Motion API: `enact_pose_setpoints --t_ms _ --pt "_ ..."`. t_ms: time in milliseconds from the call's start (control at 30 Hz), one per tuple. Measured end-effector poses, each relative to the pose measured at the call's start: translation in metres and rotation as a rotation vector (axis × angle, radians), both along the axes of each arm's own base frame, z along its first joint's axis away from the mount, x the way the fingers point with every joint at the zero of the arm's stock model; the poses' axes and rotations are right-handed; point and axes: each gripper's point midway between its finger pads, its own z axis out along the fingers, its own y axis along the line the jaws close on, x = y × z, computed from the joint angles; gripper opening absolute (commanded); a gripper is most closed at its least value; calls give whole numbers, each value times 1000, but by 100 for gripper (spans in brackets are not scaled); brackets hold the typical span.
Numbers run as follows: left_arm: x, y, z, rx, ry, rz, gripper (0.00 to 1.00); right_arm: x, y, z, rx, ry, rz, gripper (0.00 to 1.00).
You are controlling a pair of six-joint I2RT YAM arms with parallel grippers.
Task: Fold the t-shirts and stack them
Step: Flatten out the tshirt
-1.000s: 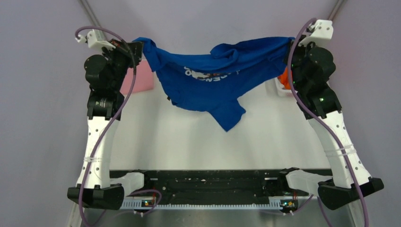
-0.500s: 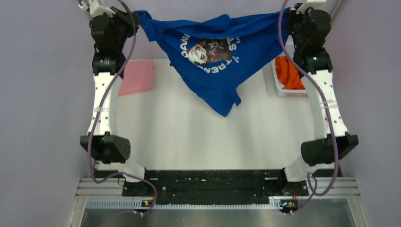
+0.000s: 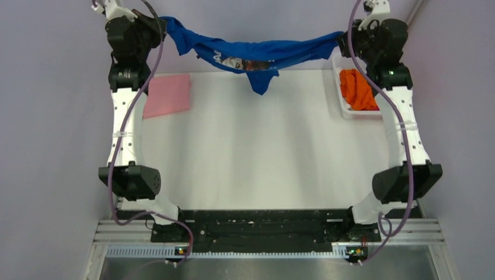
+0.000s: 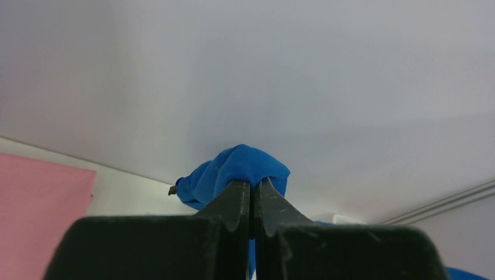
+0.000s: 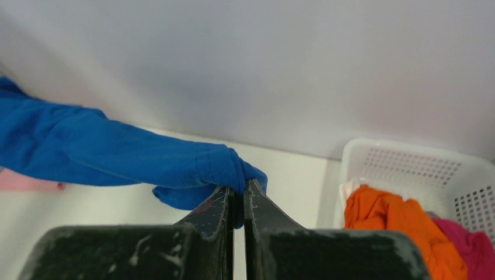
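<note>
The royal blue t-shirt [image 3: 257, 52] with a white round print hangs stretched between both grippers over the table's far edge, sagging in the middle. My left gripper [image 3: 159, 24] is shut on its left end; its bunched cloth [image 4: 245, 169] shows above my left gripper [image 4: 252, 186]. My right gripper [image 3: 344, 42] is shut on the right end; the blue cloth [image 5: 117, 154] runs left from my right gripper [image 5: 238, 189]. A folded pink t-shirt [image 3: 169, 95] lies flat at the far left. Orange [image 3: 357, 88] and magenta [image 5: 476, 248] t-shirts lie in the basket.
A white mesh basket [image 3: 340, 105] stands at the far right of the white table, seen also in the right wrist view [image 5: 408, 163]. Grey walls close in the back and sides. The arm bases sit on a black rail at the near edge.
Both grippers have moved the blue t-shirt further back. The hanging body and print, spread wide before, now show as a narrow band at the far edge.
</note>
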Motion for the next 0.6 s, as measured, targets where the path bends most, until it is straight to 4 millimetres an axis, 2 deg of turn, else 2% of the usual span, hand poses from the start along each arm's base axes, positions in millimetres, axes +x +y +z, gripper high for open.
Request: enact_pose_setpoints --t_ms 100,200,300,367,433,500,567,600 --pt "-29 4 15 11 -27 34 0 -48 5 -9 -5 33 45 0" --pt "-60 11 43 24 -91 80 0 -92 8 -9 -3 25 77 0" --pt "-90 17 75 38 -173 127 0 -132 9 -3 7 -3 88 0" --pt "-100 21 88 42 -208 154 0 -149 8 0 21 -19 84 0" --pt "-101 25 96 44 -228 176 0 -159 6 -2 38 -9 73 1" --pt "-87 28 97 44 -227 186 0 -159 4 -13 61 26 54 2" --pt "-63 30 87 43 -208 189 0 -153 3 -36 85 92 31 3" --pt "-46 31 76 43 -187 189 0 -147 2 -56 97 146 18 4"
